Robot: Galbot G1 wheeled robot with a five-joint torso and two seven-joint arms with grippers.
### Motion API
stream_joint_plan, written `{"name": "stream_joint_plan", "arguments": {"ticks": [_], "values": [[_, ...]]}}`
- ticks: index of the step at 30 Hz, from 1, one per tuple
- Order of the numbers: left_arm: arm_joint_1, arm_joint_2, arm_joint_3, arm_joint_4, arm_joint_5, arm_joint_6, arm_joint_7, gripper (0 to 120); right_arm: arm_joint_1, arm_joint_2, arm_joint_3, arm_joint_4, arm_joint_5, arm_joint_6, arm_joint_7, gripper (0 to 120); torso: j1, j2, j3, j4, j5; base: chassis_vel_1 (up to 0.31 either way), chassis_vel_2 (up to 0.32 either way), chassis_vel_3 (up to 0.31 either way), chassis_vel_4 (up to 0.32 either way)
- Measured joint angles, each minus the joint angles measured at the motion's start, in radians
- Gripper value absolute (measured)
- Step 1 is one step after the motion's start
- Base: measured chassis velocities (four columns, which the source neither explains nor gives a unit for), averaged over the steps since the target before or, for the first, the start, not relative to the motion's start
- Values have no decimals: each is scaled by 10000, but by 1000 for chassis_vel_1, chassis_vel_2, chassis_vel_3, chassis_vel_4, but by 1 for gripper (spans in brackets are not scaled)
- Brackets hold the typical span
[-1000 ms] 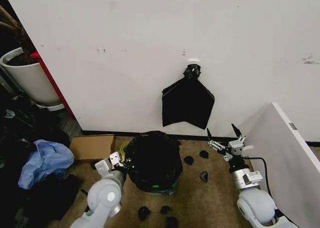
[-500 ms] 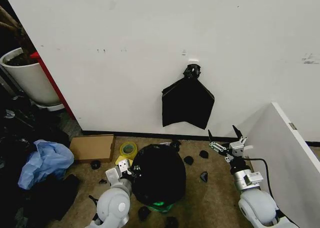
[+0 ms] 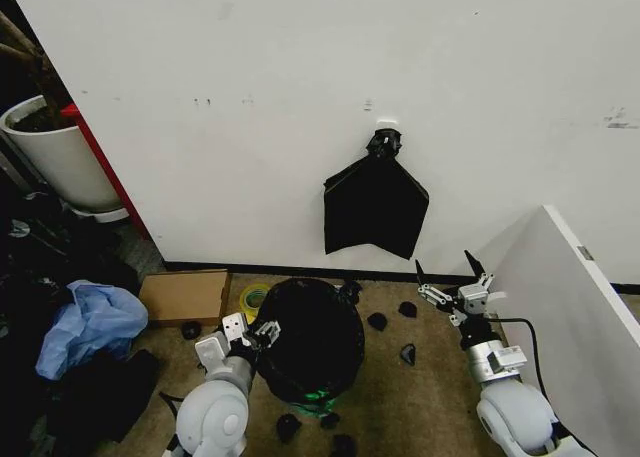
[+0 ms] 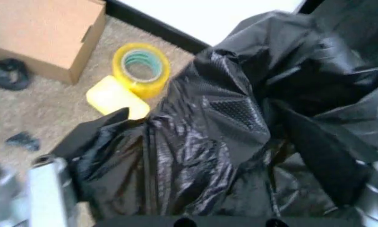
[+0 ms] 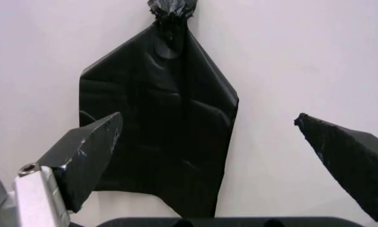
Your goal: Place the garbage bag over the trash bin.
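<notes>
While my left claw (image 3: 262, 333) opens wide at the garbage bag (image 3: 308, 337), right claw (image 3: 448, 273) hangs spread apart near the wall.

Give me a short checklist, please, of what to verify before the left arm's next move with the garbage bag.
1. Garbage bag covers the bin: ok, film drapes over it.
2. Trash bin rim position: cannot tell, hidden under film.
3. Left gripper at the bag's left edge: ok; its hold on the film: released.
4. Right gripper clear of the bag: ok, open, raised to the right.
5. Tape roll beside the bag: not ok, close to the film.
</notes>
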Motion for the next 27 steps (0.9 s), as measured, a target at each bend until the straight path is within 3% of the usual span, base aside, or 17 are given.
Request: {"name": "stream_joint_plan", "arguments": {"ticks": [9, 15, 19, 21, 23, 27], "values": [[7, -162, -100, 950, -689, -471, 207, 100, -80, 43, -10, 21, -83, 37, -19, 100, 0, 0, 0, -1, -1, 0, 0, 0, 0], [471, -23, -27, 79, -417, -816, 932, 100, -177, 23, 47, 97, -98, 71, 12, 100, 0, 0, 0, -1, -1, 0, 0, 0, 0], [890, 224, -161, -536, -13, -1688, 1843, 100, -250, 18, 98, 127, -115, 99, 51, 100, 0, 0, 0, -1, 0, 0, 0, 0, 0], [943, 254, -186, -556, 124, -1870, 1994, 100, -259, 18, 101, 127, -125, 104, 52, 100, 0, 0, 0, -2, 0, 0, 0, 0, 0], [1184, 341, -222, -569, 1064, -2455, 2400, 100, -310, 30, 105, 127, -157, 116, 59, 100, 0, 0, 0, -1, 0, 0, 0, 0, 0], [1402, 354, -172, -462, 1674, -2544, 2316, 100, -335, 49, 103, 129, -207, 120, 60, 100, 0, 0, 0, -1, 0, 0, 0, 0, 0]]}}
